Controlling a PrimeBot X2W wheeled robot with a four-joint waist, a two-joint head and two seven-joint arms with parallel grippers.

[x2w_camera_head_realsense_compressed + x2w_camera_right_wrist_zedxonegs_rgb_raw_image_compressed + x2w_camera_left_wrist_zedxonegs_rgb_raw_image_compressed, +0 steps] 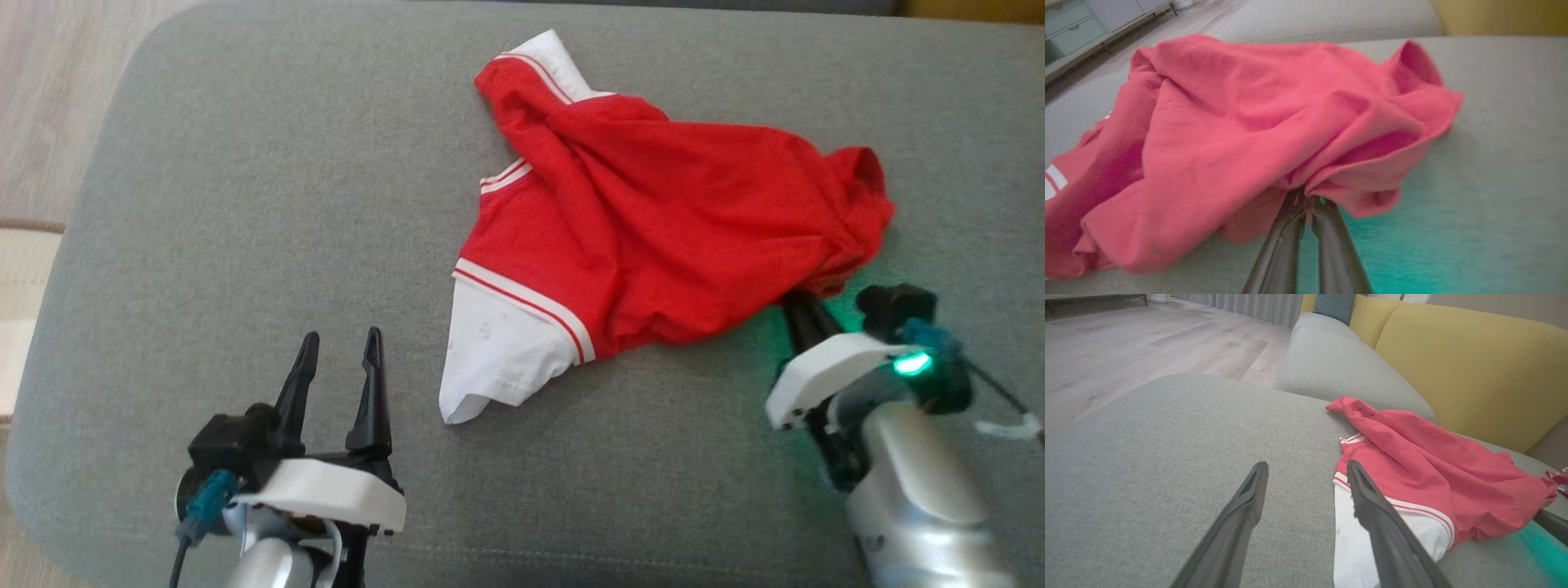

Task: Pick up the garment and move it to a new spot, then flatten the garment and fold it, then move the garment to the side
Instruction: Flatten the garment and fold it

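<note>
Cloth is what I am dealing with: the garment [653,220], a red shirt with white sleeves, is lying crumpled on the grey cushion [245,204], toward its right half, with one white sleeve [498,359] pointing back at me. I am judging it light, soft and limp, so it is going to sag and trail from whatever point I lift. It is not fragile, and the knit looks grippy rather than slick, though a thin pinch could slide off. My right end effector [1306,202] is pressing its fingers together on a fold of red fabric at the near right edge of the heap. In the right wrist view the cloth is bunching over the fingertips, so I cannot tell how many layers I am pinching. My left end effector [343,335] is hovering spread wide over bare cushion, just beside the white sleeve, touching nothing. For the move, one bunched pinch is looking adequate. For flattening, I am expecting to need two holds well apart, on the hem corners or the shoulders, since a single grip is only going to drag a crumpled heap.
</note>
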